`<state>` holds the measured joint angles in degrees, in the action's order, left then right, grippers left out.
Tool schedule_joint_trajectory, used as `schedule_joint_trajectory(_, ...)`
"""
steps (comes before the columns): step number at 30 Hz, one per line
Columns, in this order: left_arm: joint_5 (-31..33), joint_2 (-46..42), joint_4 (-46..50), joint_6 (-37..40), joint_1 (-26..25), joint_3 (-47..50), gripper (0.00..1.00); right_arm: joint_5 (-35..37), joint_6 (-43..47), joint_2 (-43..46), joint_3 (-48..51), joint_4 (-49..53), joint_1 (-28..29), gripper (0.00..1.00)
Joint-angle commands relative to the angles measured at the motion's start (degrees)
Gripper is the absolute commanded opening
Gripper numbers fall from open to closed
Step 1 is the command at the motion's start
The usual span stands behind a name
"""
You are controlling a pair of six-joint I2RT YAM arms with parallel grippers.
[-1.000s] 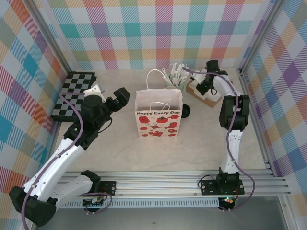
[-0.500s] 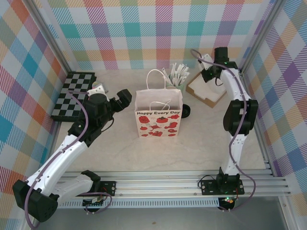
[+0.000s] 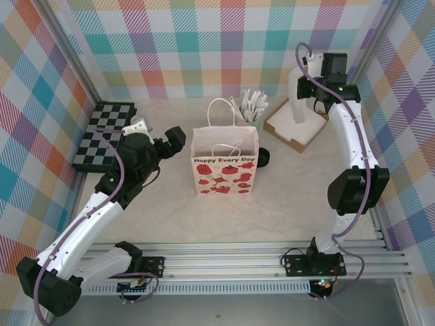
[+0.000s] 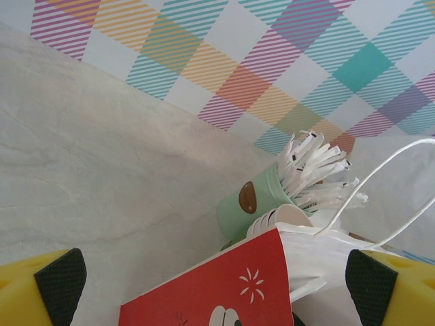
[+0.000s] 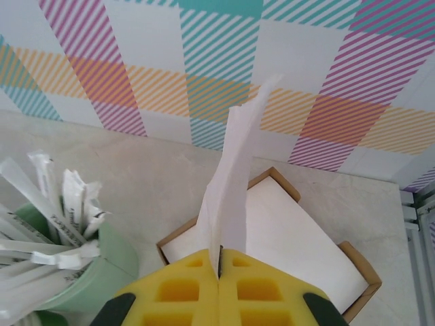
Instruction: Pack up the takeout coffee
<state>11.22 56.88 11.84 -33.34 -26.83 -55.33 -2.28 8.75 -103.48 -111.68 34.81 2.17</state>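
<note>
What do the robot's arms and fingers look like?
The left arm and right arm are white tubes with chunky black joints and a purple cable along each. The left gripper's fingers are bright yellow with black pads; the right gripper's are yellow too.

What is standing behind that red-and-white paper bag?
A green cup of white cutlery, with cream cups beside it. The bag hides their bases.

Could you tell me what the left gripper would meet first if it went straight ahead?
The left gripper would probably meet the paper bag first; the cutlery cup stands beyond.
</note>
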Motion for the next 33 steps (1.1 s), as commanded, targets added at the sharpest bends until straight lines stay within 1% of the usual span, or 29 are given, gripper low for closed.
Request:
schedule_joint_trajectory(1,0.38,-1.32,-1.87,2.65,1.09,-1.18,1.00,-2.66,-6.92,3.45,3.09,-4.42,-0.33,0.00)
schedule_joint_trajectory(4,-1.31,-0.76,1.01,7.75,1.08,-4.20,1.00,-6.62,-10.21,6.14,4.27,-4.33,-0.30,0.00)
schedule_joint_trajectory(8,-9.69,1.41,1.68,16.33,1.08,-9.17,1.00,-20.57,-14.80,9.74,3.58,-2.54,0.12,0.00)
schedule_joint_trajectory(9,-12.05,2.54,2.23,18.45,1.08,-10.95,1.00,-22.72,-15.59,10.34,2.51,-1.21,0.75,0.00)
schedule_joint_trajectory(11,-15.25,4.95,3.57,22.70,1.01,-14.84,1.00,-23.95,-15.04,11.00,-0.17,2.46,2.71,0.00)
schedule_joint_trajectory(12,-15.46,5.77,5.34,25.59,0.99,-16.16,1.00,-23.28,-14.21,11.38,-1.48,4.38,3.97,0.00)
schedule_joint_trajectory(13,-14.81,6.03,4.66,28.04,1.06,-16.28,1.00,-22.53,-13.99,11.75,-2.61,5.65,4.96,0.00)
schedule_joint_trajectory(14,-14.15,6.17,1.79,30.78,0.99,-16.28,1.00,-22.15,-14.02,12.28,-3.45,6.58,5.95,0.00)
schedule_joint_trajectory(15,-15.01,6.22,0.21,33.63,1.01,-16.52,1.00,-22.15,-14.84,12.93,-4.04,6.98,6.72,0.00)
schedule_joint_trajectory(16,-17.38,6.45,-0.76,36.19,1.01,-16.96,1.00,-22.20,-15.91,13.41,-4.60,7.17,7.20,0.00)
schedule_joint_trajectory(18,-27.69,8.08,0.23,43.48,1.00,-19.46,1.00,-23.57,-18.89,14.33,-6.47,7.92,7.96,0.00)
schedule_joint_trajectory(21,-42.06,12.79,5.38,50.89,0.93,-25.51,1.00,-27.13,-21.81,14.80,-9.40,8.91,9.31,0.00)
schedule_joint_trajectory(22,-45.82,13.75,4.70,53.01,0.73,-26.14,1.00,-28.14,-22.58,14.72,-10.13,9.11,9.70,0.00)
schedule_joint_trajectory(23,-48.53,14.75,1.91,55.32,0.26,-26.07,1.00,-28.83,-23.46,14.63,-10.92,9.42,10.09,0.00)
schedule_joint_trajectory(25,-49.24,16.36,-2.01,58.06,-0.65,-25.95,1.00,-29.42,-24.64,14.22,-12.41,10.25,10.79,0.00)
schedule_joint_trajectory(27,-48.64,19.21,-1.33,60.54,-0.96,-29.10,1.00,-30.56,-25.72,13.46,-14.16,11.20,11.42,0.00)
schedule_joint_trajectory(30,-47.77,22.73,-1.70,61.14,-1.09,-33.17,1.00,-35.38,-26.76,12.20,-16.29,11.94,12.80,0.00)
schedule_joint_trajectory(32,-47.69,24.08,-6.00,61.00,-1.11,-33.23,1.00,-37.80,-26.30,11.24,-18.12,13.23,14.17,0.00)
schedule_joint_trajectory(33,-47.76,24.54,-8.59,61.45,-1.08,-32.96,1.00,-37.91,-25.55,10.80,-19.12,14.18,15.10,0.00)
